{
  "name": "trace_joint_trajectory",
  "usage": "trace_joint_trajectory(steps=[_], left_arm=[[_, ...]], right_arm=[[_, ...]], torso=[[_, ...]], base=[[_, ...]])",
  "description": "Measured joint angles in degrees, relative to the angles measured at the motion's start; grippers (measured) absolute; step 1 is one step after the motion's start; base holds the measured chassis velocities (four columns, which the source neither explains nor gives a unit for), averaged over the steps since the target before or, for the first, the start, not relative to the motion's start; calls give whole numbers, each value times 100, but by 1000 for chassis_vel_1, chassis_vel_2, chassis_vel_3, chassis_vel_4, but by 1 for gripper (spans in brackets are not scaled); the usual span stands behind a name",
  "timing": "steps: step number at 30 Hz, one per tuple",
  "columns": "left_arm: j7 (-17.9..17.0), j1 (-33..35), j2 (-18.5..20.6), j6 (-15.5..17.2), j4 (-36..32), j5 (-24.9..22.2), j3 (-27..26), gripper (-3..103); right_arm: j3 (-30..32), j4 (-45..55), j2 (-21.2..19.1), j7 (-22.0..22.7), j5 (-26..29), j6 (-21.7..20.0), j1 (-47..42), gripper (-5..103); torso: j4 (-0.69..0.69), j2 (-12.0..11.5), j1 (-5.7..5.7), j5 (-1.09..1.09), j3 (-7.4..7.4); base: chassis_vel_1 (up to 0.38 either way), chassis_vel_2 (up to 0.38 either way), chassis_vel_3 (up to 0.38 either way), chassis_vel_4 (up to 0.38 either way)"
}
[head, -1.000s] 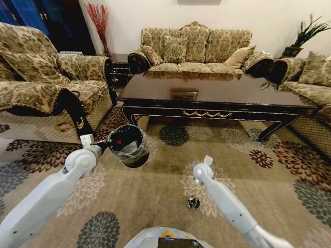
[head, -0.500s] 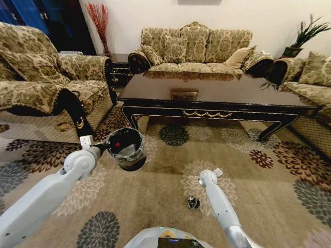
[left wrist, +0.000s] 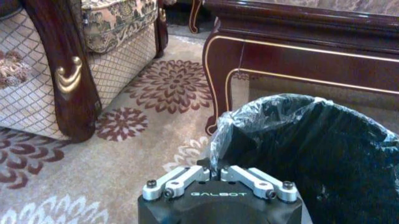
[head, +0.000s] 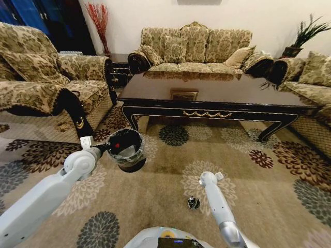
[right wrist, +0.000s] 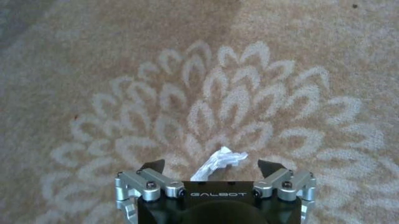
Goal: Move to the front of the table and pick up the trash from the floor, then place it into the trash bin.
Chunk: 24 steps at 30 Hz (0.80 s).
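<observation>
Right wrist view: the right gripper (right wrist: 210,164) points down at the flower-patterned carpet (right wrist: 262,70), jaws spread wide, with a crumpled white paper wad (right wrist: 218,163) lying between them on a pale flower motif. No contact with the paper is evident, so the step in hand appears to be the final descent onto it. A sound grasp would keep the wad centred between the jaws, lower until the tips are just at the pile, and close gently, since crumpled paper is light and could be nudged aside by one tip arriving first.

Head view: the right gripper (head: 209,178) hangs low over the carpet in front of the table (head: 217,93); a small dark shiny piece (head: 193,202) lies on the floor just beside the arm, nearer the robot. The left gripper (head: 101,148) is at the rim of the trash bin (head: 125,148), left of the table's near leg. In the left wrist view its jaws are drawn narrow, pinching the rim and liner of that bin. The bin already holds something red (head: 118,145), otherwise not identifiable, within its clear liner (left wrist: 262,109).
</observation>
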Motion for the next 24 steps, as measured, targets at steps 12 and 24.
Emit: trace_joint_trajectory(steps=[12,24], left_arm=[[6,28,-2,2,-55,13,-27,4],[-5,36,52,-1,-117,-9,-40,4]], right_arm=[[59,-507,82,-176,-296,49,197,79],[216,-1011,-23,-467,-364,109,358,92]], torso=[[1,0,0,1,0],[0,0,0,0,0]], base=[[0,0,0,0],[0,0,0,0]])
